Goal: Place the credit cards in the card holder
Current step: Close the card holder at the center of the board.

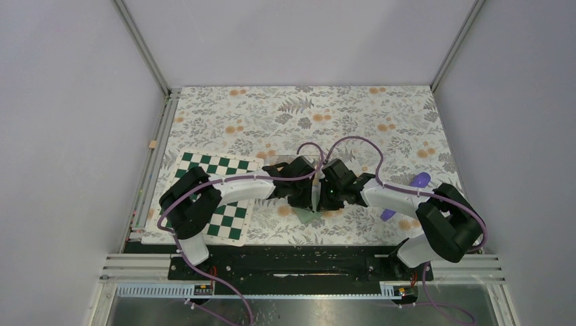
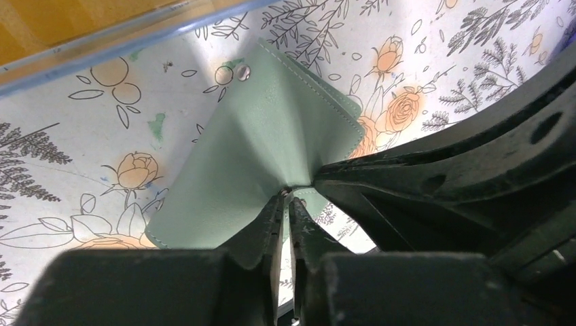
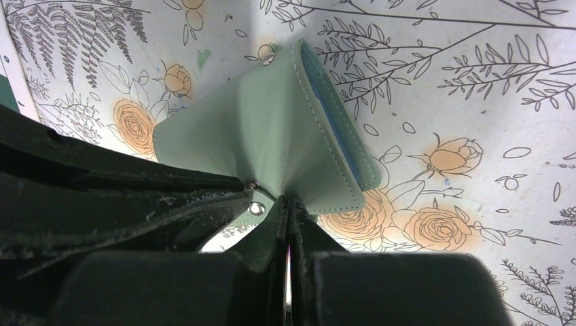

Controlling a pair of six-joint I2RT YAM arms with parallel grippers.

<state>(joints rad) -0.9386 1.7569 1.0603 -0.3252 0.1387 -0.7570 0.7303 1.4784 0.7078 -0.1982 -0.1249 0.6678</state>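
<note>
Where the card holder [image 2: 272, 129] is: near the middle of the front edge of the flowered table [image 1: 380, 109], spread between the two grippers.
Left gripper [image 2: 289, 202]: closed on the edge of one green flap.
Right gripper [image 3: 289, 204]: closed tightly on the other flap.
Credit cards [image 2: 41, 24]: seen only as an orange-yellow patch behind a clear edge [image 2: 122, 41]; none is gripped.
Risk: a flap may be pulled out of such a thin pinch if the arms are drawn apart too far, and the holder would then fall shut.
</note>
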